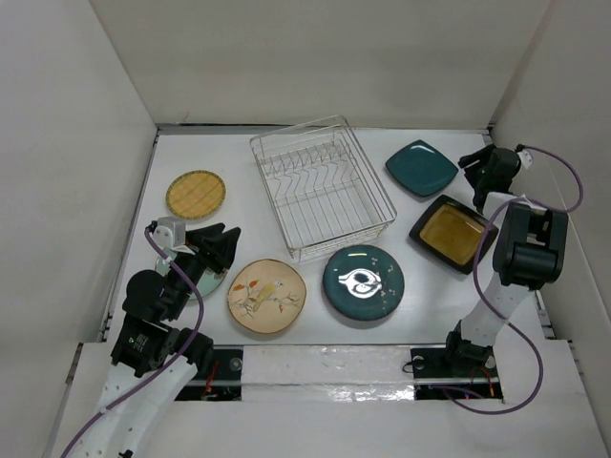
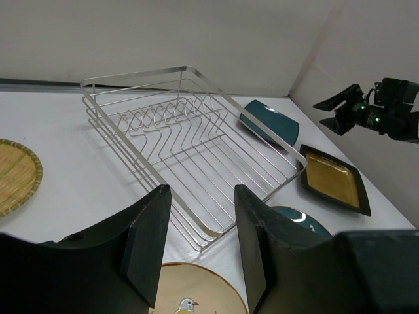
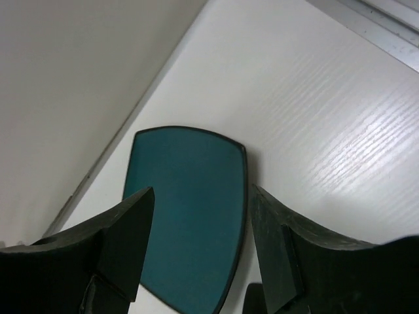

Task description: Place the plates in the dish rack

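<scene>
A rectangular silver wire dish rack (image 1: 323, 187) stands on the white table (image 1: 239, 162), at the middle of the far edge. All the plates lie flat on the tabletop around it.

- **Right of the rack:** A teal square plate (image 1: 421, 168) lies toward the far right corner. An amber square plate with a black rim (image 1: 452, 234) lies nearer along the right edge.
- **Near edge:** A dark teal round plate with a white motif (image 1: 363, 283) and a cream floral round plate (image 1: 266, 297) sit side by side.
- **Left edge:** A yellow checked round plate (image 1: 196, 194) lies by this edge.
- **Under the left arm:** What looks like a pale green round plate (image 1: 208, 282) is mostly hidden.

The left gripper (image 2: 201, 203) hovers near the left edge, its jaws apart and holding nothing. The right gripper (image 1: 470, 164) hangs just right of the teal square plate, its jaws spread wide and not touching it.
</scene>
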